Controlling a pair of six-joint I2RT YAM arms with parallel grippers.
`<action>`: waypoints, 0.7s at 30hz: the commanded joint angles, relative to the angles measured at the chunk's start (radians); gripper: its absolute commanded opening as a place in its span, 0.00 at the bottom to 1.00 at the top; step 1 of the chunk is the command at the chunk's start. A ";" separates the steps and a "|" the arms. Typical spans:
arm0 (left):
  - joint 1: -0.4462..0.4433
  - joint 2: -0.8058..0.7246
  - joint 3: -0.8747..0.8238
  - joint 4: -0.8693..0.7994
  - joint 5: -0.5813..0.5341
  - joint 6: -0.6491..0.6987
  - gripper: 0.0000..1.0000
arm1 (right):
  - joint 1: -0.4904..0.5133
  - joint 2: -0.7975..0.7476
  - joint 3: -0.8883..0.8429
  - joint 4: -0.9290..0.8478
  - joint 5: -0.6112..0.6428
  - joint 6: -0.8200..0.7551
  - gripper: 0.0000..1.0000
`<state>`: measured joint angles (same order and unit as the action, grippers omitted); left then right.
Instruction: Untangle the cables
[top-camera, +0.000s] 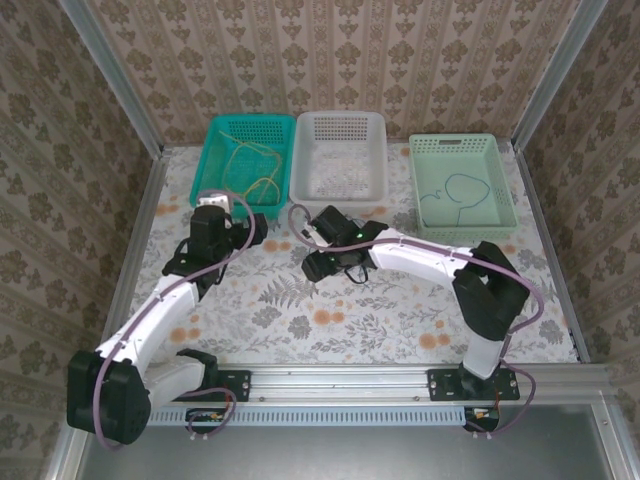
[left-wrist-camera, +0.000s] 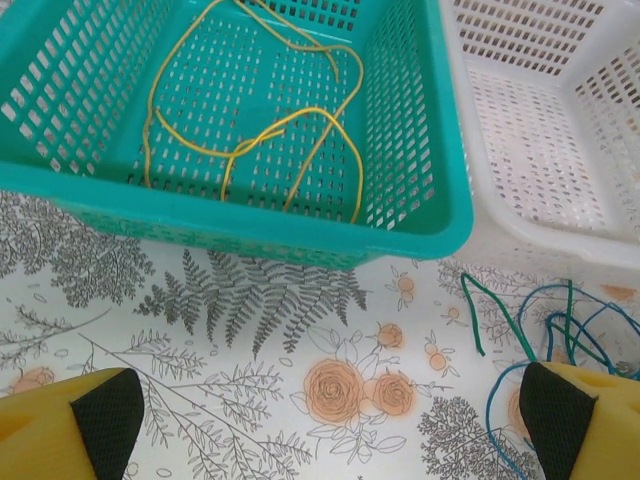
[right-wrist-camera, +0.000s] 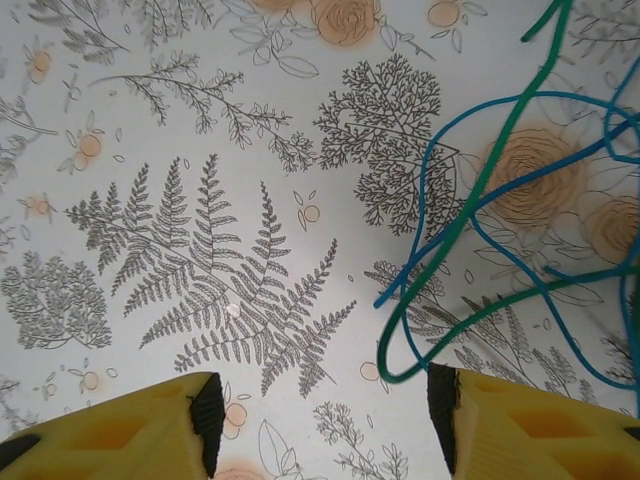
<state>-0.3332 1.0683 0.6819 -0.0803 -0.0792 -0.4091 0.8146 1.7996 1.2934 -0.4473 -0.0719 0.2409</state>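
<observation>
Left claw (left-wrist-camera: 330, 425): jaws spread wide with nothing between them; it hangs above the flowered desk (right-wrist-camera: 150, 130), just in front of the teal basket (left-wrist-camera: 250, 228).
Right claw (right-wrist-camera: 325, 425): jaws apart, with the green cable's bend showing between the yellow fingers (right-wrist-camera: 150, 435).
Green cable (right-wrist-camera: 384, 350): loose on the desk; it runs down from the upper right of the right wrist view and bends into a tight loop just beside the right claw's right-hand finger. Whether it touches the finger I cannot tell.
Blue cable (right-wrist-camera: 428, 180): on the desk, crossing the green cable several times in open curves; the two are knotted into one loose tangle.
Place of the tangle: in front of the white basket (left-wrist-camera: 520, 245); in the left wrist view it sits by that claw's right-hand finger.
Yellow cable (left-wrist-camera: 290, 118): on its own inside the teal basket, in wide loops on the basket floor.
Dark cable (top-camera: 483, 192): a single thin strand, curled in one loop inside the light green basket (top-camera: 464, 142) at the far right.
Baskets: three in a row at the far side of the desk; the teal and white ones touch, and the light green one stands apart.
</observation>
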 joint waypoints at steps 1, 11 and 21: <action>-0.003 -0.018 -0.024 0.003 -0.002 -0.038 1.00 | 0.011 0.041 0.039 -0.047 0.066 -0.020 0.58; -0.003 -0.018 -0.040 0.012 0.007 -0.043 1.00 | 0.013 0.094 0.050 -0.052 0.119 -0.023 0.48; -0.002 -0.024 -0.041 0.011 0.008 -0.043 1.00 | 0.026 0.098 0.061 -0.051 0.126 -0.023 0.04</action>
<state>-0.3336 1.0679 0.6498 -0.0750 -0.0757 -0.4351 0.8360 1.9110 1.3323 -0.4778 0.0277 0.2119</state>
